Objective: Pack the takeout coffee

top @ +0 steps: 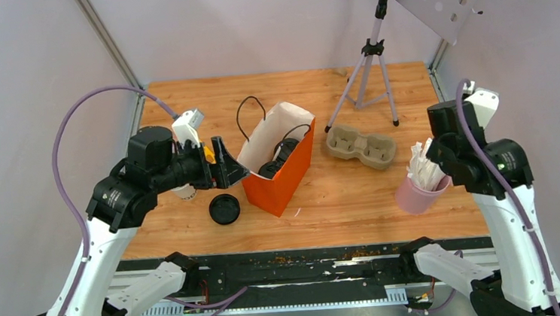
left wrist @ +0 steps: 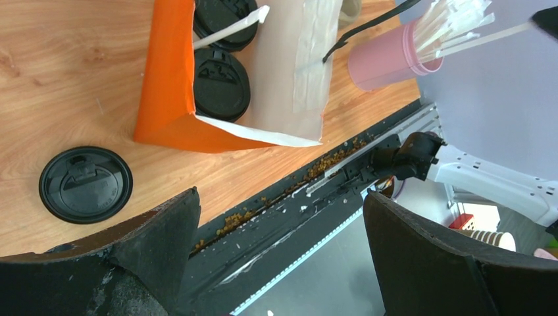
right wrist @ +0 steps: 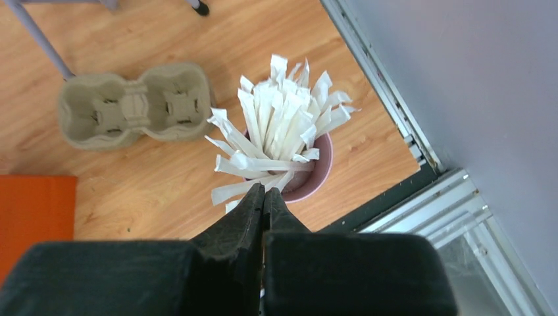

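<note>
1. Takeout coffee (left wrist: 220, 82): two black-lidded cups sit inside the orange bag (top: 283, 184).
2. Left gripper (top: 228, 162) hangs just left of the bag, fingers spread wide, holding nothing.
3. Right gripper (right wrist: 264, 194), well right of the bag, has its fingers pressed together at the straws (right wrist: 276, 118) in the pink cup (right wrist: 320, 172); whether one is pinched is unclear.

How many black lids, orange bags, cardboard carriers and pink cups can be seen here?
Orange bag: 1
Black lids: 3, two inside the bag and one loose beside it
Cardboard carrier: 1
Pink cup: 1
Total: 6
</note>
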`<state>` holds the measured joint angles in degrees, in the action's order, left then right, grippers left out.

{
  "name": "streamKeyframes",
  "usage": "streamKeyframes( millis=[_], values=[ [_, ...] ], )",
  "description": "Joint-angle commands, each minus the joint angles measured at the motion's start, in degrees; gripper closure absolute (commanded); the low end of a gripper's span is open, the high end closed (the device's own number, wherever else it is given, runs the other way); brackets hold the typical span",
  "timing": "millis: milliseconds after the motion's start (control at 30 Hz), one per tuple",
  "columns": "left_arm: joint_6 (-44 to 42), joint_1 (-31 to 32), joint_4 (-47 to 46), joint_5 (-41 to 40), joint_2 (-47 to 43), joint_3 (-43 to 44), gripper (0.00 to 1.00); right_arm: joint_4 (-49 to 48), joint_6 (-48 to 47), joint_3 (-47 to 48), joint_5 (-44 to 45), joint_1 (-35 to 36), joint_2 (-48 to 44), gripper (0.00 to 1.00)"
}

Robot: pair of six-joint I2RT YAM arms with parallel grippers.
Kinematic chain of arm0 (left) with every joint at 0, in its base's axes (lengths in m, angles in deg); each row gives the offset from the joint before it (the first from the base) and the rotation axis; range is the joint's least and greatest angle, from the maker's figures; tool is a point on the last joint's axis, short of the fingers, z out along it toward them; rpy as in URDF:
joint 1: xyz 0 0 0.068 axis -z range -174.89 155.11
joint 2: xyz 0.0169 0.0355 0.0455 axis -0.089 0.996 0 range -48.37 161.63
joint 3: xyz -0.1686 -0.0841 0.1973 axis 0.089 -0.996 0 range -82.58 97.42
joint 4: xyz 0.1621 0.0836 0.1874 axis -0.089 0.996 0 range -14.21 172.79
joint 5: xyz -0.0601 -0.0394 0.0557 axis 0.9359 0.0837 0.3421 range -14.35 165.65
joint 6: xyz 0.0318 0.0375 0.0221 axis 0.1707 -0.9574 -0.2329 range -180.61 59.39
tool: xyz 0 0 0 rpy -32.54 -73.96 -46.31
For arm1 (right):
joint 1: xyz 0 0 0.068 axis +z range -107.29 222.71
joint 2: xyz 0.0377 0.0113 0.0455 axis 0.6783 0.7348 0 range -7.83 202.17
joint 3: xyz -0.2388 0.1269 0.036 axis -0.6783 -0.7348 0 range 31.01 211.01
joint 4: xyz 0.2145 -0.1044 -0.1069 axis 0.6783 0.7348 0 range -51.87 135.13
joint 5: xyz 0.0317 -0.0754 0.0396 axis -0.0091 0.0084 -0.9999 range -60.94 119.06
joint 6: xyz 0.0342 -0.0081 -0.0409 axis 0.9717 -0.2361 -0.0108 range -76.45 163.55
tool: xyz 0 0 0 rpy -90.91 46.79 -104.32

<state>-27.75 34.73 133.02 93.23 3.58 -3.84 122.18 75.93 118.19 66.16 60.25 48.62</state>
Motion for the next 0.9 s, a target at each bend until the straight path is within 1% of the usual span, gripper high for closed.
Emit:
streamKeyframes(
  millis=[0, 133, 233, 367, 467, 633, 733, 800, 867],
  values=[
    [-0.23, 0.26, -1.63, 0.66, -0.27, -2.16, 0.0, 1.26, -6.08, 8.53, 1.82, -0.23, 0.08, 1.0],
    [-0.53, 0.26, -1.54, 0.58, -0.32, -2.12, 0.0, 4.01, -7.33, 19.83, -0.65, -0.23, 2.43, 1.0],
    [-0.8, 0.26, -1.17, 0.44, -0.27, -1.66, 0.0, 7.85, -7.29, 28.83, -1.35, -0.23, 5.22, 1.0],
    [-0.82, 0.26, -0.82, 0.28, -0.36, -1.33, 0.0, 7.98, -7.13, 34.98, -4.32, -0.23, 6.16, 1.0],
    [-0.82, 0.26, -0.77, 0.26, -0.39, -1.17, 0.0, 6.81, -6.23, 37.07, -7.8, -0.23, 6.69, 1.0],
    [-0.68, 0.26, -1.11, -0.14, -0.66, -0.42, 0.0, -1.19, -6.19, 35.96, -10.03, -0.23, 3.45, 1.0],
    [-0.78, 0.26, -0.9, -0.2, -0.49, 0.24, 0.0, -4.63, -5.02, 36.99, -12.1, -0.23, 3.01, 1.0],
    [-0.61, 0.26, -0.89, -0.1, -0.44, 0.16, 0.0, -7.77, -3.78, 35.12, -15.56, -0.23, 2.34, 1.0],
    [-0.43, 0.26, -1.13, -0.01, -0.54, -0.13, 0.0, -12.97, -2.97, 30.4, -19.65, -0.23, 0.93, 1.0]
  ],
)
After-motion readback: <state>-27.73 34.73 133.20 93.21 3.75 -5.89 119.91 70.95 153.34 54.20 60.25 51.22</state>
